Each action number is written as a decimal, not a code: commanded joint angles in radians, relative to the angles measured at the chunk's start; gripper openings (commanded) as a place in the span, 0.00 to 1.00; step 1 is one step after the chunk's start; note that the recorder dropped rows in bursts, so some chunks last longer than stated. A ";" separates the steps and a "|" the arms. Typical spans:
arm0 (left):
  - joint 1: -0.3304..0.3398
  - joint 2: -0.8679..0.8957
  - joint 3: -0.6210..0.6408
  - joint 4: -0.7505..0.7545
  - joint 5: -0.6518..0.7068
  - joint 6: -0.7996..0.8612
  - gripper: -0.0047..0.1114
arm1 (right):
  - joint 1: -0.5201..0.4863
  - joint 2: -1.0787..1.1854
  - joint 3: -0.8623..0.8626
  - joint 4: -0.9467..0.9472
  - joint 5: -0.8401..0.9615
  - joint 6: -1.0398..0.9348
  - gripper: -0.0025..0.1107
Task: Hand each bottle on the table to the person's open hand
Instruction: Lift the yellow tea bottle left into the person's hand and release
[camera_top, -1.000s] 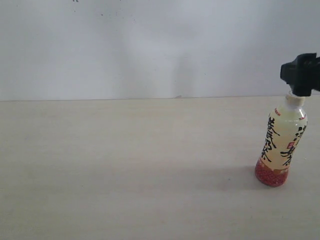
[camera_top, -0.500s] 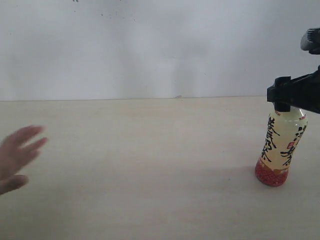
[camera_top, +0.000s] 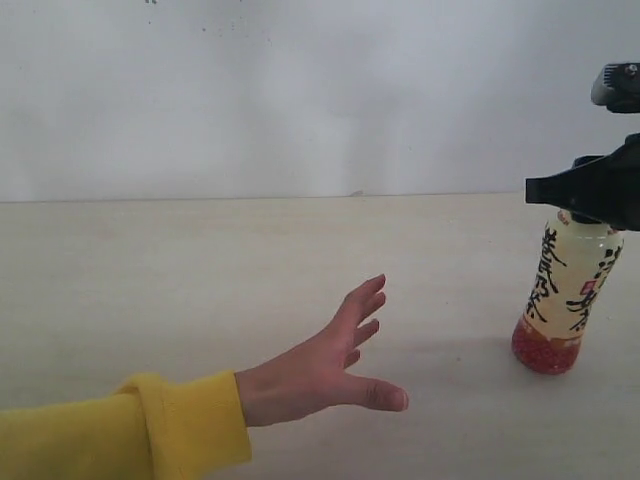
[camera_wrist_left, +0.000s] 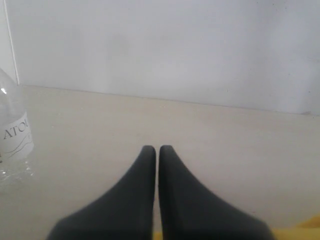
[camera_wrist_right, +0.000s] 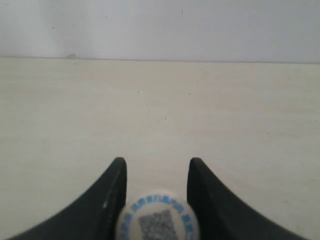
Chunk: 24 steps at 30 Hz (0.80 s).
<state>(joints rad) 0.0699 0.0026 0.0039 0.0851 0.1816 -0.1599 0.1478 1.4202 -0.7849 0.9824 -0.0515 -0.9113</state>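
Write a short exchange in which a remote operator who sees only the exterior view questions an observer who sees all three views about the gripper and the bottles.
Operator: Is the black right gripper around the pale yellow plastic bottle with black calligraphy?
Observer: Its fingers flank the bottle's round white cap; whether they press it, I cannot tell.
Operator: I see only that one bottle. Is there another?
Observer: Yes. The left wrist view shows a clear plastic bottle with a white lettered label standing on the pale wood-grain table.
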 joint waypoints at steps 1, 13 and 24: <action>0.003 -0.003 -0.004 0.001 0.001 -0.001 0.08 | -0.008 -0.090 -0.005 -0.003 0.064 -0.010 0.02; 0.003 -0.003 -0.004 0.001 0.001 -0.001 0.08 | 0.212 -0.268 -0.005 -0.002 0.261 -0.004 0.02; 0.003 -0.003 -0.004 0.001 0.001 -0.001 0.08 | 0.560 -0.156 -0.059 0.005 0.070 0.012 0.02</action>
<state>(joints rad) 0.0699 0.0026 0.0039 0.0851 0.1816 -0.1599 0.6600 1.2426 -0.8083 0.9824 0.0576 -0.9045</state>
